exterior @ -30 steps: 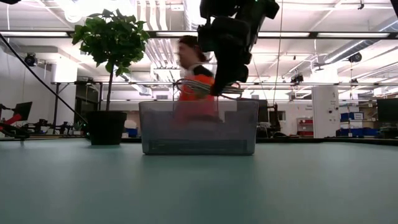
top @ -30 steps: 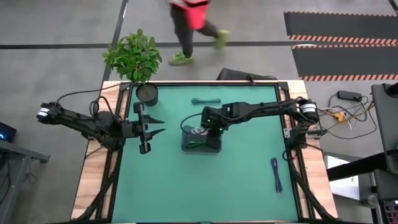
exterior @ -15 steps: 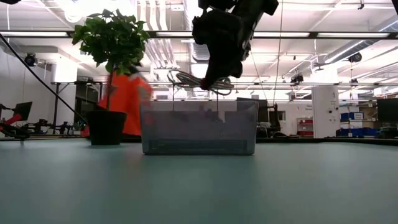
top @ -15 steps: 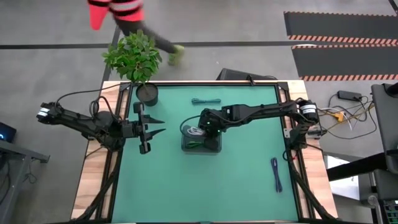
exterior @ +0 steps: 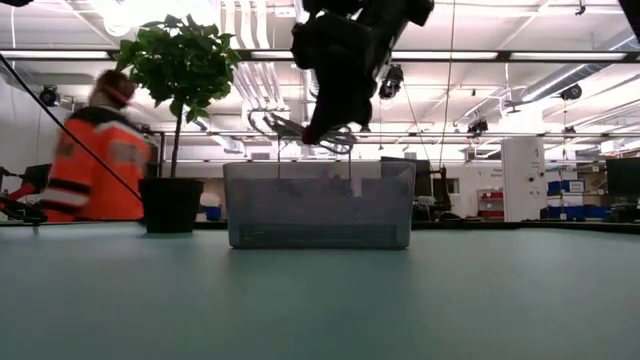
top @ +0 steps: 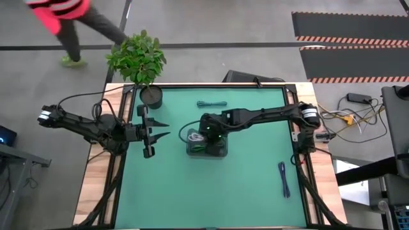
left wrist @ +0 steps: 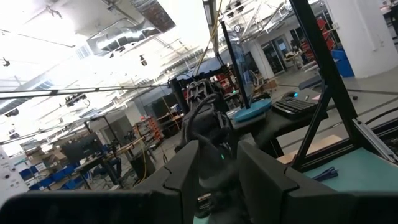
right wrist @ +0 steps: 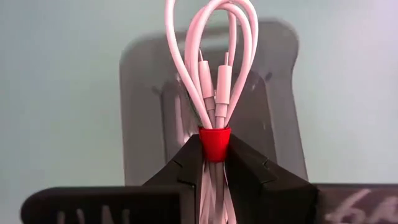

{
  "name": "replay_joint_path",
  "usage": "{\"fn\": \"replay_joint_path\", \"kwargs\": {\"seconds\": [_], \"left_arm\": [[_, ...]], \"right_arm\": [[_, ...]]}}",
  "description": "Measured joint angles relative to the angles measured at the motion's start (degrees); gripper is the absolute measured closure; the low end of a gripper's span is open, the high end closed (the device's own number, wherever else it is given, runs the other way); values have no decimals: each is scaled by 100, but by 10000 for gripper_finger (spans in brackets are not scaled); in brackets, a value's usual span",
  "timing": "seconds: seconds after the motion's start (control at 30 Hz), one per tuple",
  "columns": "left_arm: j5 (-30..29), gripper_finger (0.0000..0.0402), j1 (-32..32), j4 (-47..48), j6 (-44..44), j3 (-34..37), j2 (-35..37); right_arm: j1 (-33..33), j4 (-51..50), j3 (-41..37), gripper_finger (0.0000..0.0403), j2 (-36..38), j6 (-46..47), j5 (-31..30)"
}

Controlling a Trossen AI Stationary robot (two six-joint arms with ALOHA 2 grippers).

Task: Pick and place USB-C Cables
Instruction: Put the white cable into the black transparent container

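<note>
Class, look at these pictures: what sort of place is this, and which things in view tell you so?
Most likely a robotics lab or workshop: a green table with two mounted arms, exposed ceiling ducts overhead, and benches and shelving stretching behind. A person in an orange vest walks past beside a potted plant.

A green tabletop (top: 255,191) sits on a wooden frame over a grey concrete floor (top: 255,25) crossed by dark lines, with black mats edged in orange-striped tape (top: 351,54) at one side. A potted plant (top: 137,61) stands at the tabletop's far corner. Overhead run bright strip lights and silver ducts (exterior: 245,30). A person in an orange jacket (exterior: 95,165) walks behind, among workbenches and blue bins (exterior: 565,212).
</note>
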State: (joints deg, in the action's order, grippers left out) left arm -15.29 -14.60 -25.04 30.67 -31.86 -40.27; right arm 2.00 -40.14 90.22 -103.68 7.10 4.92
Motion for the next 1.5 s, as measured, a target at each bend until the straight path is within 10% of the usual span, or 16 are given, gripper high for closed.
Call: {"fn": "replay_joint_path", "kwargs": {"seconds": [0.57, 1.5], "left_arm": [[0, 308, 1, 57, -11, 0, 0], [0, 308, -2, 48, -23, 0, 0]], "right_arm": [[26, -1983, 1023, 359, -492, -381, -499], [12, -1607, 995, 359, -863, -319, -645]]}}
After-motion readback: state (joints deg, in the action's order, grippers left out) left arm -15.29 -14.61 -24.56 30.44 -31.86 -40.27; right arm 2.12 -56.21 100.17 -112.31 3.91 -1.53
